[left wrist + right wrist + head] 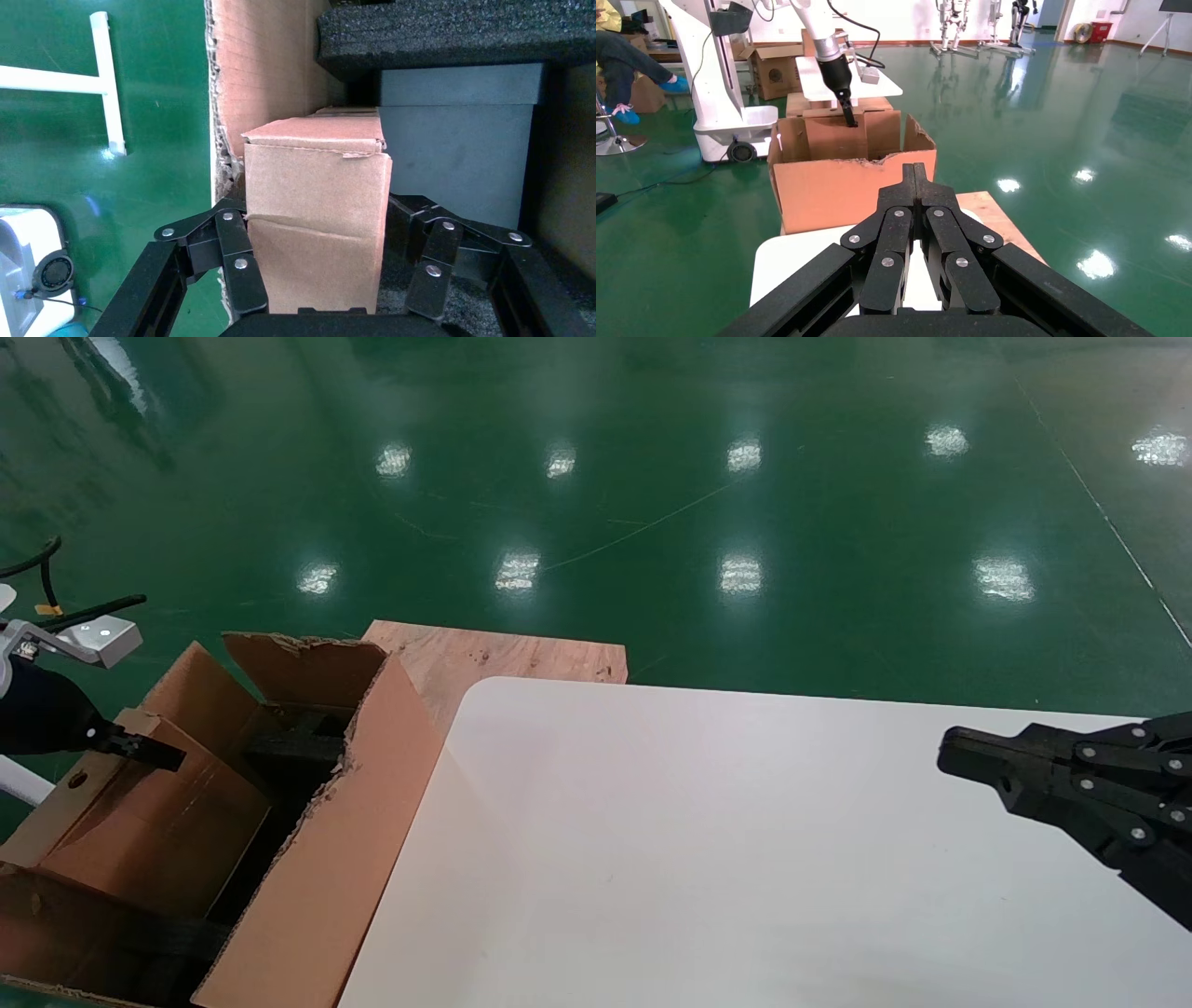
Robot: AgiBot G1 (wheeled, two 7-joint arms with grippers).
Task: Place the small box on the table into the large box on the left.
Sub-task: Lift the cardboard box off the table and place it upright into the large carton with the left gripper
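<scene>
Black linked fingers (235, 263) of the left gripper (316, 267) pinch the small plain brown cardboard box (316, 217) by its two sides, holding it inside the big ragged-edged brown corrugated carton (317, 859), against its outer wall and beside a black foam block (457, 31). Beyond the carton's inner wall lie the glossy white tabletop (698, 859) and a pale plywood board (503, 658). Above the tabletop's right part hovers the right gripper (959, 752), its fingers pressed together.

Glossy white table (708, 859), seemingly bare, beside plywood board (503, 658).
</scene>
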